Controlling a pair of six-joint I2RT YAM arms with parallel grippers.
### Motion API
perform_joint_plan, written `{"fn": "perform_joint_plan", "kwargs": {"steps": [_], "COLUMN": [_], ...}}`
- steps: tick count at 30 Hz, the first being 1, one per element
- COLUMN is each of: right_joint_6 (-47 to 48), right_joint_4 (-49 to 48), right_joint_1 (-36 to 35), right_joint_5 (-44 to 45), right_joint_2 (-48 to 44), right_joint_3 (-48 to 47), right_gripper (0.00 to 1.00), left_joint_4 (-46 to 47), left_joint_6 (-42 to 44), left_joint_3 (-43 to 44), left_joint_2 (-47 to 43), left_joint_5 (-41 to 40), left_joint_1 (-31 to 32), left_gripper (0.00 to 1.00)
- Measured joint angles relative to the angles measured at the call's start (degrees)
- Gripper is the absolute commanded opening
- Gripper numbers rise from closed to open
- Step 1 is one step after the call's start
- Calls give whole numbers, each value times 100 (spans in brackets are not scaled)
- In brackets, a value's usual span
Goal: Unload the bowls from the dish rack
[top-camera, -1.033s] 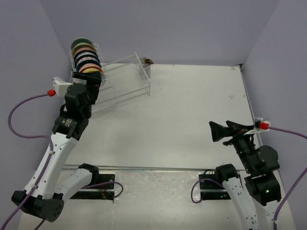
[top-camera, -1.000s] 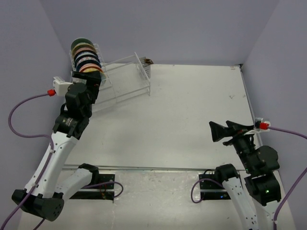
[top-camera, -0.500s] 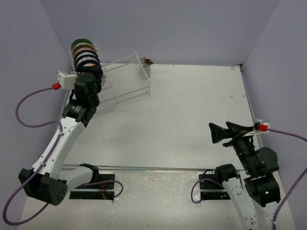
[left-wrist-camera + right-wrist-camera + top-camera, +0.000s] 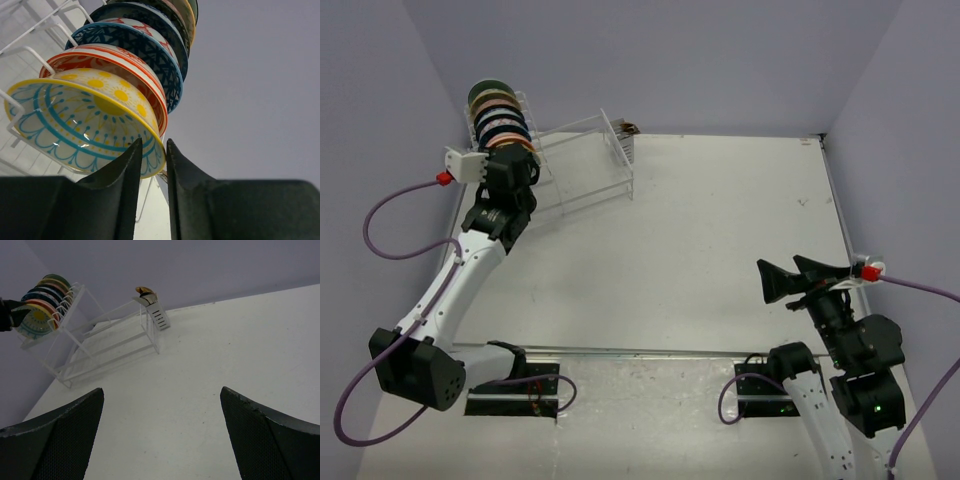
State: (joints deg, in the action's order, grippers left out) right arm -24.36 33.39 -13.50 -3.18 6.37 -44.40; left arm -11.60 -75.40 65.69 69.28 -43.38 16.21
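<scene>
Several patterned bowls (image 4: pixel 498 118) stand on edge in a row on the tall tier of the clear dish rack (image 4: pixel 585 165) at the far left. The nearest one is a yellow flower bowl (image 4: pixel 85 120) with teal lines, and my left gripper (image 4: pixel 154 141) is shut on its lower rim. Behind it stand an orange-red bowl (image 4: pixel 125 57) and a dark blue bowl (image 4: pixel 150 47). In the top view my left gripper (image 4: pixel 510 150) is at the near end of the row. My right gripper (image 4: pixel 778 275) hangs open and empty over the table at the near right, far from the rack (image 4: pixel 110 340).
A slotted holder (image 4: pixel 157 315) with a yellow-brown item (image 4: pixel 146 291) in it sits at the rack's right end. White wire dividers (image 4: pixel 30 52) separate the bowls. Purple walls close in on the left, back and right. The white table (image 4: pixel 720 230) spreads between the arms.
My left arm has moved a little forward at the bowl row, and its gripper has narrowed from wide open onto the rim of the yellow flower bowl. The right arm has barely moved.
</scene>
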Motion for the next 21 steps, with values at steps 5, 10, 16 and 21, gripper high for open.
{"fn": "perform_joint_plan", "kwargs": {"steps": [5,10,16,21], "right_joint_6": [57,105,140,151], "right_joint_4": [0,4,7,9], "right_joint_1": [0,0,0,0], "right_joint_5": [-2,-2,-2,-2], "right_joint_2": [-7,-57,-118,-120], "right_joint_3": [0,0,0,-2], "right_gripper": [99,99,99,99], "left_joint_4": [155,157,166,350], "left_joint_6": [-70,-114,-50,90], "left_joint_3": [33,33,28,-125], "left_joint_2": [76,72,50,-118], "left_joint_5": [0,-7,2,81], "left_joint_1": [0,33,35,35], "left_gripper": [7,0,0,0]}}
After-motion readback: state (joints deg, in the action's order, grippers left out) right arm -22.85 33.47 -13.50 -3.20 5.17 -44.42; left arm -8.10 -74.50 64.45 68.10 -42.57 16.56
